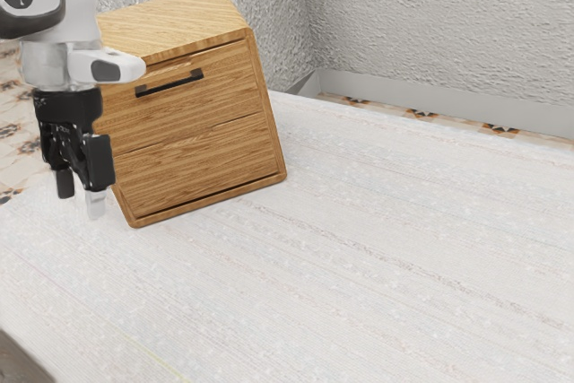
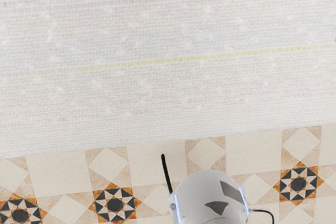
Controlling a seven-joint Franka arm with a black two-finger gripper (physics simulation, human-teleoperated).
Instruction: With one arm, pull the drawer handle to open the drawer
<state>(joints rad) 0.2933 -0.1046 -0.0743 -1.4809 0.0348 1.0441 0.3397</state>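
You have the wooden cabinet point(image 1: 193, 105) standing on the white table point(image 1: 377, 257), back near the grey wall point(image 1: 430, 15) in the exterior view. It carries two drawer fronts, one above the other. The top drawer point(image 1: 184, 96) has a black bar handle point(image 1: 169, 82) running across its upper part, and its front sits flush with the cabinet's face, so it reads as closed. The lower drawer point(image 1: 202, 163) is flush too.

Your gripper point(image 1: 80, 204) hangs at the exterior view's left, fingers pointing down at the table, in front of the cabinet's near corner as that camera sees it. It is lower than the handle and off to the exterior view's left of it, touching neither the handle nor the drawer. The two fingers stand apart with a gap between them, and nothing is held there.

From the wrist camera you look down on the table top point(image 2: 157, 24), where its edge meets the patterned floor tiles point(image 2: 63, 171). A rounded grey-white part of the robot point(image 2: 207, 200) sits over those tiles
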